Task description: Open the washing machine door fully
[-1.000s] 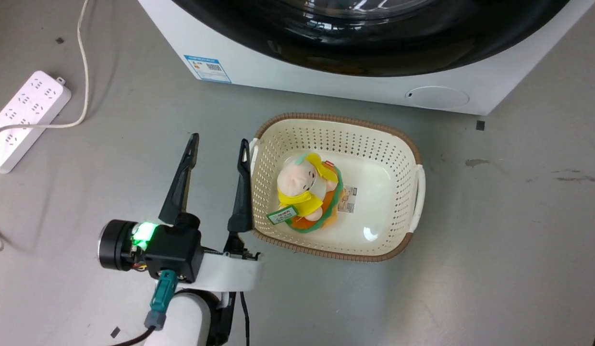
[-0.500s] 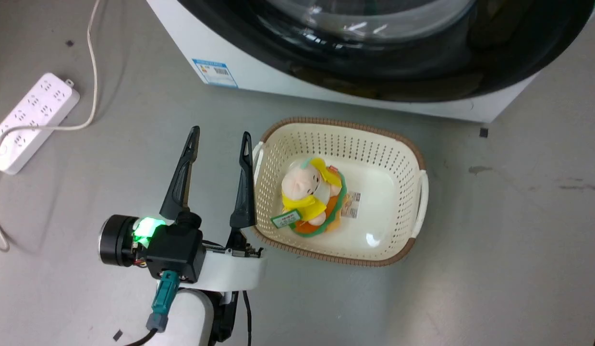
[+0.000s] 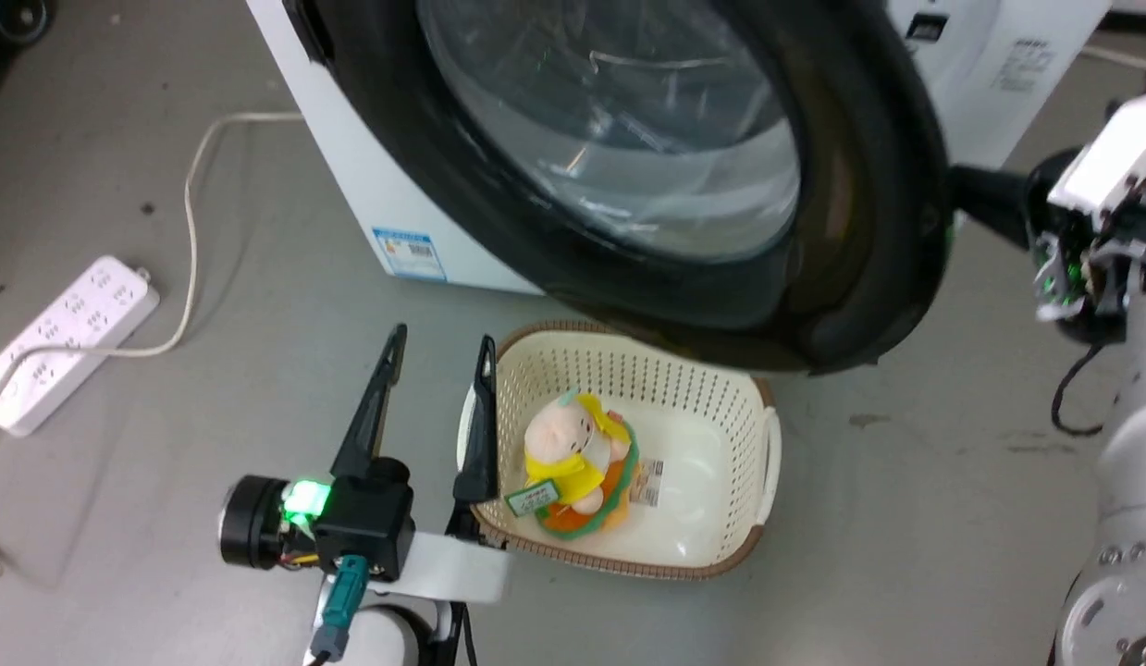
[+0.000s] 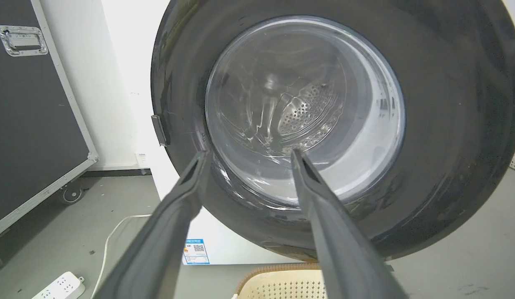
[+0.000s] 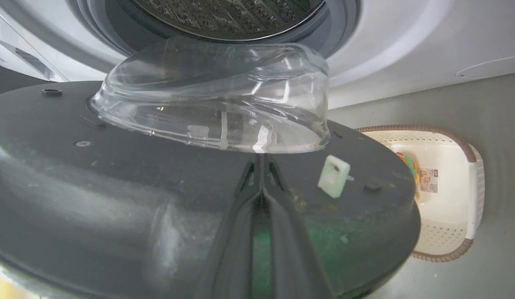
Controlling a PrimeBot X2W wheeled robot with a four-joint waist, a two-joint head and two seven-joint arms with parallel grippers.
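Observation:
The washing machine door [image 3: 841, 231], a glossy black ring round a bulging glass bowl, stands swung out from the white washing machine [image 3: 351, 176] and hangs over the basket. My right gripper [image 5: 259, 160] is shut, its fingertips lying against the door's dark inner face [image 5: 116, 187] just below the glass bowl [image 5: 215, 95]. In the head view its wrist [image 3: 1086, 231] reaches in behind the door's right edge. My left gripper [image 3: 443, 335] is open low over the floor, holding nothing. Its fingers [image 4: 182, 195] point at the door's outer face [image 4: 448, 124].
A cream perforated basket [image 3: 767, 453] holding a plush toy [image 3: 573, 453] sits on the floor under the door, right beside my left gripper. A white power strip [image 3: 68, 338] with its cable lies at the left. A black case [image 4: 33, 124] stands left of the machine.
The head camera has tilted up. The door has swung out from the machine's front, and my right arm has come into view at its right edge. My left gripper stays open beside the basket.

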